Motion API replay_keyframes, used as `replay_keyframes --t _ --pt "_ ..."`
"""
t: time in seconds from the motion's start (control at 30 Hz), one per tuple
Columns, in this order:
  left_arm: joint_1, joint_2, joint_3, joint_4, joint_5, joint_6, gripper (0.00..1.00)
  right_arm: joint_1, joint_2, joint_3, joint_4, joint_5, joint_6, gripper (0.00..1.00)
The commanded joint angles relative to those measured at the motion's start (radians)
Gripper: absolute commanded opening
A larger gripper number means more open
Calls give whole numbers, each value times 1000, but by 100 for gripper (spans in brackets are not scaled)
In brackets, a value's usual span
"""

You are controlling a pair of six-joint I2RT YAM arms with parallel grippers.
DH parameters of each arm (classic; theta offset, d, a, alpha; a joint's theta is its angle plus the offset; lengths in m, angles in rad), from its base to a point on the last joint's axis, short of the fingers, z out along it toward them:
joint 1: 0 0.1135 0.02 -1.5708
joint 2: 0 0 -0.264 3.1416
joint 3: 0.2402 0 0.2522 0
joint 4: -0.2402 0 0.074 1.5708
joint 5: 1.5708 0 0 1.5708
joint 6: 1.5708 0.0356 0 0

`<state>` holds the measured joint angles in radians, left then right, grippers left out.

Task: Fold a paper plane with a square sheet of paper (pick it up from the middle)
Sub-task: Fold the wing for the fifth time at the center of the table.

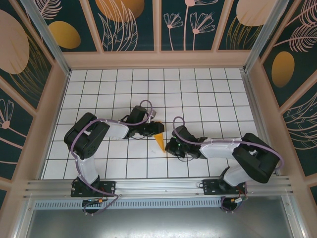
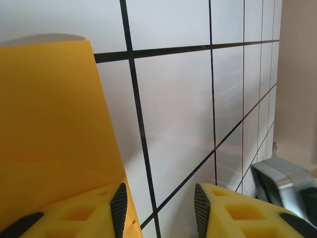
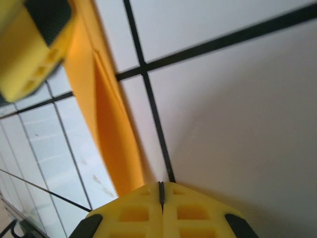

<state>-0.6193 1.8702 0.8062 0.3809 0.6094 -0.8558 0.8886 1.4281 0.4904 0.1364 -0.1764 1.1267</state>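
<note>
I count one slim orange-yellow folded paper plane [image 1: 159, 141], lying flat near the middle of the white, black-gridded table [image 1: 208, 94] with its sharp tip toward my bases. Two grippers meet at it. My left gripper [image 2: 159, 208] sits low at the wide end, jaws partway apart with bare tile between them; the paper lies along one finger's outer side, ungripped. My right gripper [image 3: 161, 196] sits just beside the paper's long edge, jaws pressed fully together on nothing. Open tiles spread all around, and the pale-framed walls [image 1: 158, 59] stand well apart. Both arms bend at the elbow and reach inward, wrists low.
</note>
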Motion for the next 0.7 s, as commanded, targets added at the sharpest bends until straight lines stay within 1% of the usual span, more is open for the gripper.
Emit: replay_keyframes --t 0.0,0.1,0.3,0.43,0.67 --pt "6 67 -11 -83 -77 41 43 -12 -61 -24 108 5 -32 1" --pt "5 73 -4 -90 -75 43 43 -13 -35 -20 232 -75 -43 0" --pt "6 76 -2 -95 -75 46 43 -2 86 40 275 -136 -67 0" --pt "6 73 -2 -102 -76 49 43 -3 144 83 197 -99 -82 0" --pt "5 81 1 -106 -77 52 42 -16 175 16 208 -98 -52 0"
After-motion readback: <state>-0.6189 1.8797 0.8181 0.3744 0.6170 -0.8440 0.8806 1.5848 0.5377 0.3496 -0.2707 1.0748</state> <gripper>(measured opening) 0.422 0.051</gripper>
